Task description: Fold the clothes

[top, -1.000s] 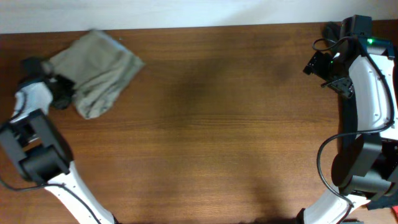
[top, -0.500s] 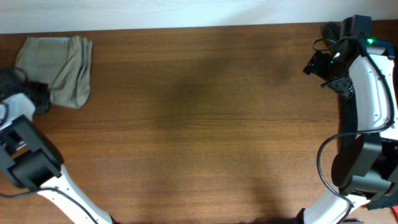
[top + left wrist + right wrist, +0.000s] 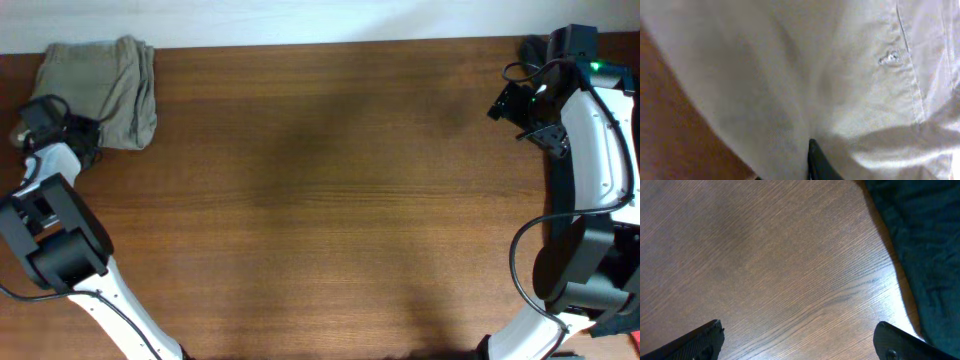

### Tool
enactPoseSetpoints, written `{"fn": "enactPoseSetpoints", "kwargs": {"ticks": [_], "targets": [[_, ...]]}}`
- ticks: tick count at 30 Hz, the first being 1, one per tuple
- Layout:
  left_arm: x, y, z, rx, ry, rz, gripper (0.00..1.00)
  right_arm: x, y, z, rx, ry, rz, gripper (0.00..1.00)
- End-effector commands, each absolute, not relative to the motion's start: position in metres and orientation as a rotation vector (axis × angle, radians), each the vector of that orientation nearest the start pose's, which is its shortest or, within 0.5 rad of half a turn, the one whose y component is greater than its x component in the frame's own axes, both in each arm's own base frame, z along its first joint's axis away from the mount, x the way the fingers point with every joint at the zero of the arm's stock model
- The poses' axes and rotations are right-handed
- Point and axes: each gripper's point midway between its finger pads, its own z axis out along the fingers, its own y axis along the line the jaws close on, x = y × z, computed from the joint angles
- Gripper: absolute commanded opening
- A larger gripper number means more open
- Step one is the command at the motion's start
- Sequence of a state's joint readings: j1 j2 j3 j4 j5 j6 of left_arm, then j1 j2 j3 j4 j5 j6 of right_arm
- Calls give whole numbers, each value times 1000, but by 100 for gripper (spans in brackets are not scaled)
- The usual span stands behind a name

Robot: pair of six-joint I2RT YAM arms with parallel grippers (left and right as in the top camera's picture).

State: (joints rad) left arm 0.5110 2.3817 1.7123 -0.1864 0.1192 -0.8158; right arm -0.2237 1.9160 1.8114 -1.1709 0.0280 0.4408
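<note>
One bundle: clothes at table's corner
Left gripper: against fabric, grip unclear tbh
Right gripper: spread wide over wood

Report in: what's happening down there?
Right pincer open, empty. Left pincer at clothes, grip unclear. Clothes bunched, far-left corner of table. No obstacles seen.

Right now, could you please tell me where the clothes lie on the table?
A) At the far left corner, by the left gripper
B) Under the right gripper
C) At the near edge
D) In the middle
A: the overhead view shows the clothes bunched at the table's far left corner, against the left gripper, while the right gripper is over bare wood.
</note>
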Motion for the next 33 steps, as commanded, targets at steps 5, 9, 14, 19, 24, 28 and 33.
{"fn": "enactPoseSetpoints", "kwargs": {"ticks": [5,9,14,19,24,28,33], "targets": [[501,289,-43,-1536,2048,-250,52,421,-102,170,929,2662,-3,99],[508,278,-42,-1513,2065,-292,48,421,-102,170,929,2662,-3,99],[517,260,-36,-1465,2100,-306,51,421,-102,170,929,2662,-3,99],[513,265,-3,-1451,2087,-262,55,421,-102,170,929,2662,-3,99],[492,277,57,-1389,2102,-83,55,421,-102,170,929,2662,-3,99],[485,273,88,-1378,2091,-83,55,421,-102,170,929,2662,-3,99],[483,261,88,-1375,2125,-97,46,421,-102,170,929,2662,-3,99]]}}
